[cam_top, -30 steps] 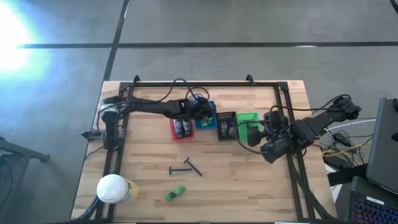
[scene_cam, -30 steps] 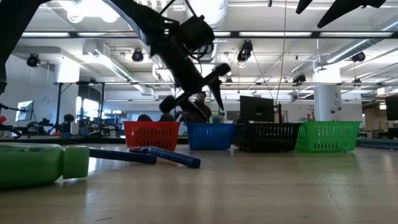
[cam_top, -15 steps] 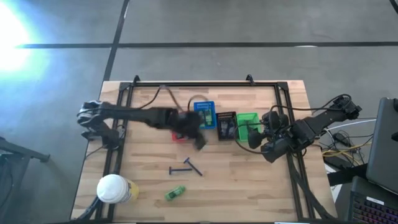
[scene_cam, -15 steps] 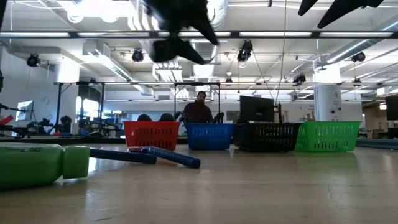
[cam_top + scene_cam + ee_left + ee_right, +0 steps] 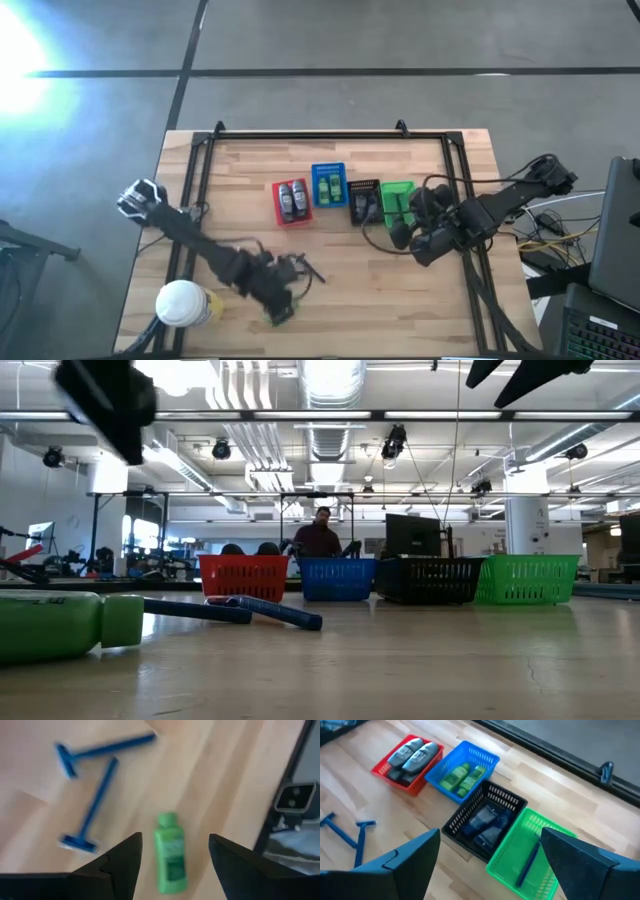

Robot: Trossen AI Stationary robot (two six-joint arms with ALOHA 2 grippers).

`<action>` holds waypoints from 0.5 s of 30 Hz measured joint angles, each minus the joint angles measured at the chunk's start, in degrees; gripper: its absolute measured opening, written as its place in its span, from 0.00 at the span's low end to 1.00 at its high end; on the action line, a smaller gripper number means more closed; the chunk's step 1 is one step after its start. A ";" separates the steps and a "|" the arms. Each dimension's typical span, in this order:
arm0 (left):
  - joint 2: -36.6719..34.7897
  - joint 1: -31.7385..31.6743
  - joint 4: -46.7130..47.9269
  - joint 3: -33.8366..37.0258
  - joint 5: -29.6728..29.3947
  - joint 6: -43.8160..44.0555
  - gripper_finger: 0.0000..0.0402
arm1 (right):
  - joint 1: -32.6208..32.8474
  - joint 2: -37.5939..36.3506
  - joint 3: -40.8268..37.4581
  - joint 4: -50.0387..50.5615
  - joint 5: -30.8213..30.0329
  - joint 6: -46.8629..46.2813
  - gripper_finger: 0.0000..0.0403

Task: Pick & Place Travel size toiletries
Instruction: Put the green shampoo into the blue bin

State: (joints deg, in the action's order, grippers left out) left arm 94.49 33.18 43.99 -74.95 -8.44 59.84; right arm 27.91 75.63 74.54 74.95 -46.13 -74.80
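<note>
**Left gripper over the green bottle, fingers apart**

My left gripper [image 5: 172, 852] hangs above the green bottle [image 5: 171, 852], fingers [image 5: 122, 857] partly open with the bottle lying between them and nothing gripped. In the high view that bottle [image 5: 281, 313] lies near the table's front edge [image 5: 330, 345], just beside the big white-lidded container [image 5: 183, 303].

Counting from the red basket [image 5: 291, 203] outward: two grey oval bottles [image 5: 412, 754] lie inside it, side by side. Touching it, the blue basket [image 5: 328, 186] holds two green items [image 5: 461, 776]. Next comes the black basket [image 5: 364, 202] with dark packets [image 5: 487, 826] I can't count, then the green basket [image 5: 397, 201] with one thin blue stick [image 5: 528, 863]. Four baskets in a row.

In front of the red basket lie two blue razors [image 5: 300, 270], angled close to each other on bare wood. Broad clear board lies between the razors and the basket row, and more toward the right front corner.

My right gripper [image 5: 490, 865] waits just beside the green basket, fingers parted, holding nothing.

The low view shows what the overhead can't: the green bottle [image 5: 70, 625] lying flat on its side, the razors [image 5: 235, 610] flat behind it, and a person [image 5: 320, 538] standing beyond the blue basket [image 5: 337, 578]. Only the right wrist view reveals the basket contents clearly.
</note>
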 joint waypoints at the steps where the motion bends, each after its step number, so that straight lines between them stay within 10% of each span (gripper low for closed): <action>1: 0.95 1.49 -0.61 -0.16 -0.31 1.53 0.58 | -0.03 0.46 0.00 -0.30 0.56 0.92 0.86; 15: 11.07 11.81 -3.04 -1.21 -6.89 6.84 0.58 | -0.16 5.19 0.00 -0.73 4.63 0.74 0.87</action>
State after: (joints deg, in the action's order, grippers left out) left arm 105.56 44.99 40.95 -76.16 -15.34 66.68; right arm 27.75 80.82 74.54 74.22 -41.50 -74.06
